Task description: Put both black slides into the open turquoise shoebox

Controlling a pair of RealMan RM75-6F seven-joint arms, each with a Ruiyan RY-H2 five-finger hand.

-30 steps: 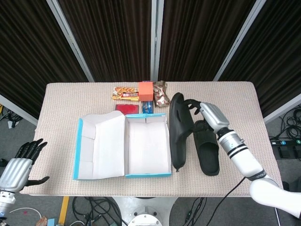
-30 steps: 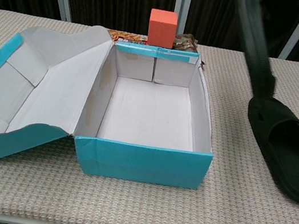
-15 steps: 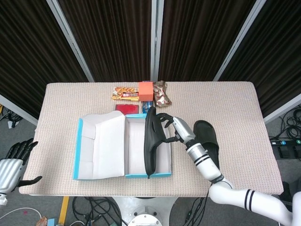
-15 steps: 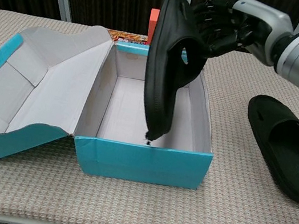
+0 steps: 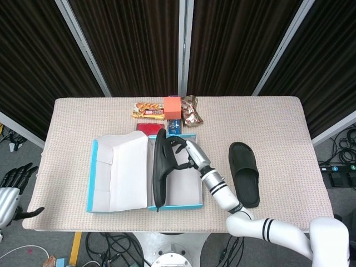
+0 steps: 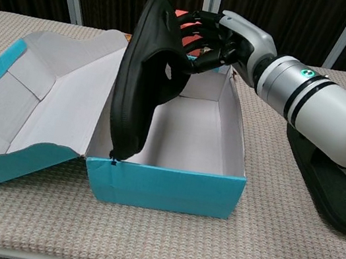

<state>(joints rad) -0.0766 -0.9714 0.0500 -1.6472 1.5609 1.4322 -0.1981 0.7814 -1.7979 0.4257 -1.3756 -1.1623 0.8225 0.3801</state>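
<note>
My right hand grips one black slide by its strap and holds it on edge, sole toward the lid, above the left side of the open turquoise shoebox. The slide's lower end hangs near the box's front wall. The second black slide lies flat on the table to the right of the box, partly hidden by my right forearm in the chest view. My left hand hangs off the table's left edge, fingers apart, holding nothing.
The box lid lies folded open to the left. Behind the box stand an orange block, a snack bar, a brown wrapper, a red packet and a blue item.
My right hand has carried the slide further left, from over the box's right half to over its left side. The left hand has drifted a little further left.
</note>
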